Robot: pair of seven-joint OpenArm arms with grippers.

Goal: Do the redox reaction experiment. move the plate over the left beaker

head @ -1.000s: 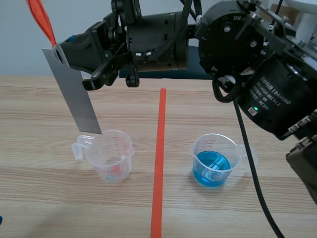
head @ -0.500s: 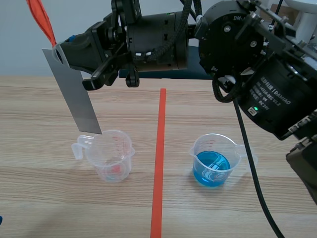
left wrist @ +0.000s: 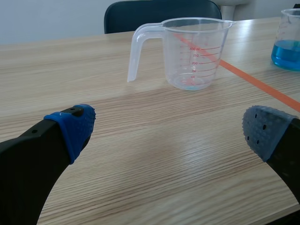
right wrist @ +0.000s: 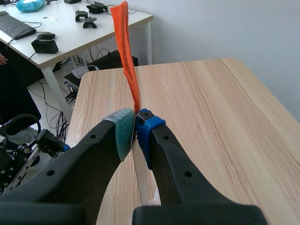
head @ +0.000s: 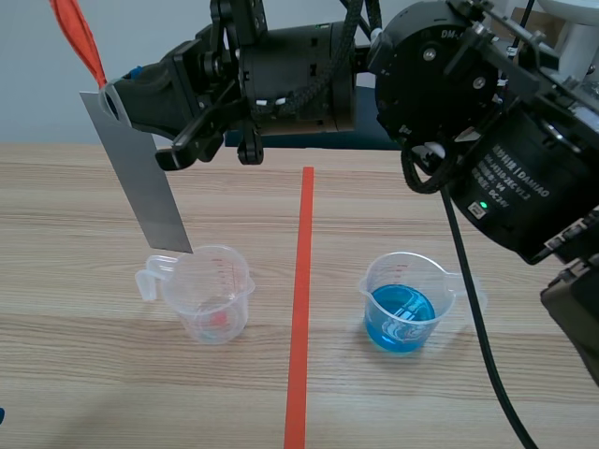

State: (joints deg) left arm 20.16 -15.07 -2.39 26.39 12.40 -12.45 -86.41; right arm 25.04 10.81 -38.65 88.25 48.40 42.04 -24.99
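Over left beaker (head: 208, 295) (right beaker (head: 408, 281): blue liquid (head: 401, 320)), right end effector (right wrist: 136, 128) pinches plate (head: 145, 182), left end effector (left wrist: 168, 131) gapes

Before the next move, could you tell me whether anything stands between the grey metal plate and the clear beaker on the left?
Nothing visible does. The flat grey metal plate hangs tilted, its lower edge by the handle-side rim of the clear plastic beaker.

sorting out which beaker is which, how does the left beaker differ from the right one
The left beaker looks empty; the right beaker holds blue liquid. The left beaker's handle points left, the right beaker's right. The grey plate hangs just above the left beaker's rim, far from the right beaker. Both are clear, upright measuring beakers.
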